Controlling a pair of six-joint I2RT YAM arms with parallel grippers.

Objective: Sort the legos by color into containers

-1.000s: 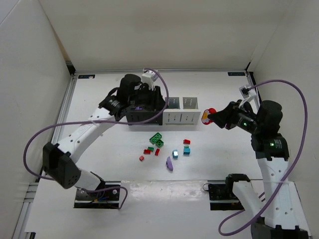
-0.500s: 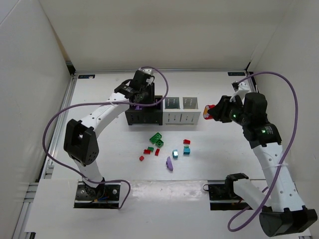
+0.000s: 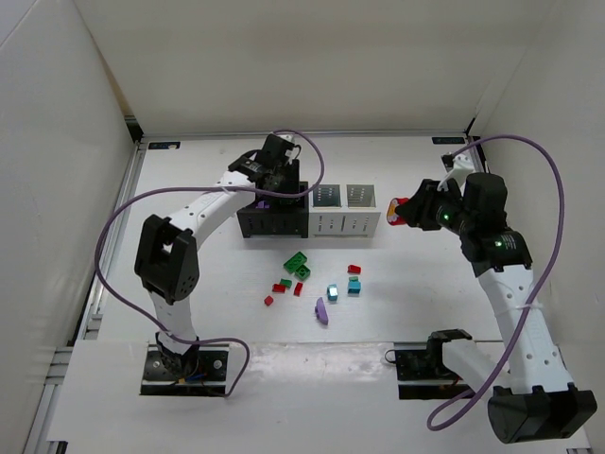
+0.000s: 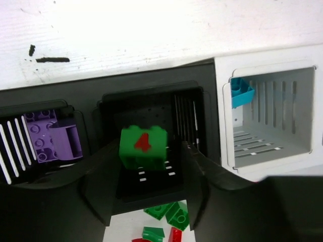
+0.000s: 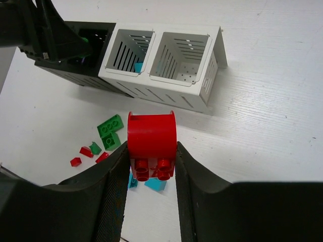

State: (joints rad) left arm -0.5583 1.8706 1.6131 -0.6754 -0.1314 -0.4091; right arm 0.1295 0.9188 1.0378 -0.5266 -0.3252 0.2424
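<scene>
hanging between the fingers of the left claw (image 4: 149,154), the green brick (image 4: 143,147) with a red 4 on it shows a gap on either side. jaws parted, nothing gripped. it is right over the mouth of the second black bin (image 4: 151,101); cannot tell whether it is mid-fall or already on the bin floor.

change: a second ago the same claw sat over the black pair with its jaws narrower. they have since widened, so this reads as the release. judgement: one green piece as good as sorted.

containers (image 3: 331,225), left to right:
- leftmost black bin (image 4: 15,136): purple bricks (image 4: 50,138) inside
- second black bin: takes green
- left white bin (image 4: 272,121): one teal brick (image 4: 241,92) at its far left corner
- right white bin (image 5: 184,55): no brick visible

right claw (image 5: 150,150) is clamped on a red brick (image 5: 151,136), studs toward the camera, held just right of the row. that arm was already beside the bins a second ago and has barely moved since. judgement: red likely goes to the right white bin.

loose legos (image 3: 321,279) lie scattered on the surface (image 3: 416,303) near the bins: green, red, teal, one purple. plenty left to sort.
</scene>
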